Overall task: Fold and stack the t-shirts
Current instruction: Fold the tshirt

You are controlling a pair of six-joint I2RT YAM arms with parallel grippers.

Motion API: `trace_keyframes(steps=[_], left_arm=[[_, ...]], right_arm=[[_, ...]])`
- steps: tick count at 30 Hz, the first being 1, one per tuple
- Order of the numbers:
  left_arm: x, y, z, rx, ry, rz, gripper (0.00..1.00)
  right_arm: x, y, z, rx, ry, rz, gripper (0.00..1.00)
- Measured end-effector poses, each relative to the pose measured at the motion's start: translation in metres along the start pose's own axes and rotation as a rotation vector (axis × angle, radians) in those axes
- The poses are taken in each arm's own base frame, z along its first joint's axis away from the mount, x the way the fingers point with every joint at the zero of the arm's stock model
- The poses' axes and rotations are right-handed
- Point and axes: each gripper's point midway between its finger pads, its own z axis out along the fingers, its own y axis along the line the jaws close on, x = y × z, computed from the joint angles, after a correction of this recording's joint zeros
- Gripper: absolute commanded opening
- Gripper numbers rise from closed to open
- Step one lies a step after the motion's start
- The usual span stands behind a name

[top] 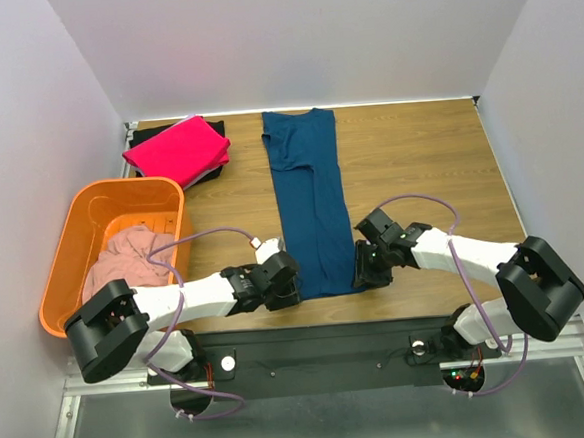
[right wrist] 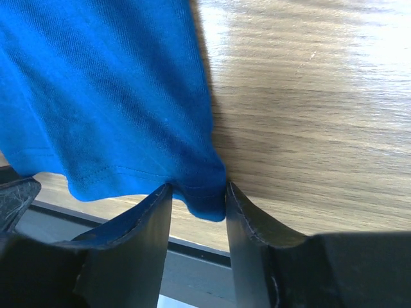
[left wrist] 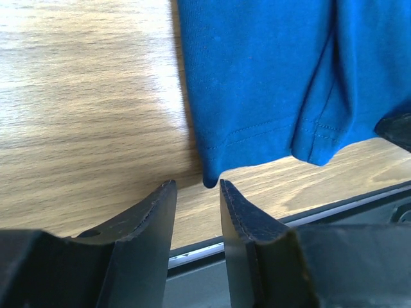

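A navy blue t-shirt (top: 311, 198), folded into a long narrow strip, runs from the back of the table toward the front edge. My left gripper (top: 295, 287) is at its near left corner. In the left wrist view the left gripper (left wrist: 198, 186) is open, and the shirt (left wrist: 257, 83) corner hangs just beyond the fingertips, not between them. My right gripper (top: 364, 274) is at the near right corner. In the right wrist view the right gripper (right wrist: 198, 189) is open around the shirt (right wrist: 103, 96) hem corner, which sits between the two fingertips.
A folded bright pink t-shirt (top: 177, 147) lies on a black one (top: 218, 162) at the back left. An orange basket (top: 72, 229) at the left holds a crumpled pale pink t-shirt (top: 124, 256). The table's metal front edge runs just in front of both grippers.
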Motion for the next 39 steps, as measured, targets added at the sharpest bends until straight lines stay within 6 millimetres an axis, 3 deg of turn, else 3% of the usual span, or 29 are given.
trace_keyframes(steps=[10, 16, 18, 22, 26, 32, 39], left_arm=[[-0.002, -0.010, 0.005, 0.044, -0.011, -0.011, 0.43], [-0.002, -0.011, 0.008, 0.048, -0.013, -0.016, 0.25], [-0.002, -0.011, 0.009, 0.045, -0.011, -0.020, 0.24], [-0.001, -0.009, 0.009, 0.040, -0.010, -0.024, 0.00], [0.000, -0.010, 0.009, 0.043, -0.008, -0.025, 0.00], [0.003, -0.011, 0.003, 0.060, 0.011, -0.038, 0.00], [-0.001, -0.024, -0.025, 0.143, -0.004, -0.104, 0.00]], right_arm=[[0.001, 0.002, 0.002, -0.005, 0.004, -0.006, 0.38], [0.002, 0.002, 0.003, -0.008, 0.010, -0.008, 0.32], [0.002, 0.002, 0.003, -0.008, 0.011, -0.011, 0.29], [0.003, 0.002, 0.004, -0.008, 0.018, -0.015, 0.15], [0.005, 0.003, 0.003, -0.015, 0.027, -0.019, 0.00], [0.010, 0.004, -0.009, -0.030, 0.041, -0.016, 0.00], [0.013, 0.016, -0.040, -0.117, 0.005, 0.005, 0.00]])
